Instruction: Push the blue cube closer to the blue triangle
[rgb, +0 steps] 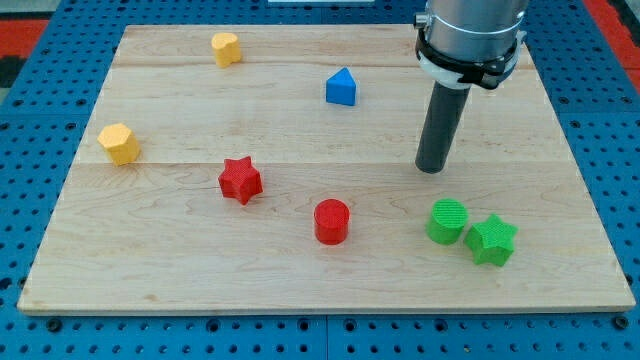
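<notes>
The blue triangle (341, 87) sits on the wooden board (200, 290), above the middle. No blue cube shows anywhere in the view; the arm's body at the top right may hide part of the board. My tip (431, 168) rests on the board to the right of centre, below and to the right of the blue triangle and well apart from it. It touches no block. The nearest block is the green cylinder (447, 221), just below it.
A green star (491, 240) touches the green cylinder's right side. A red cylinder (331, 221) and a red star (240, 180) lie below the centre. A yellow hexagon (119, 143) is at the left and a yellow heart (227, 48) at the top left.
</notes>
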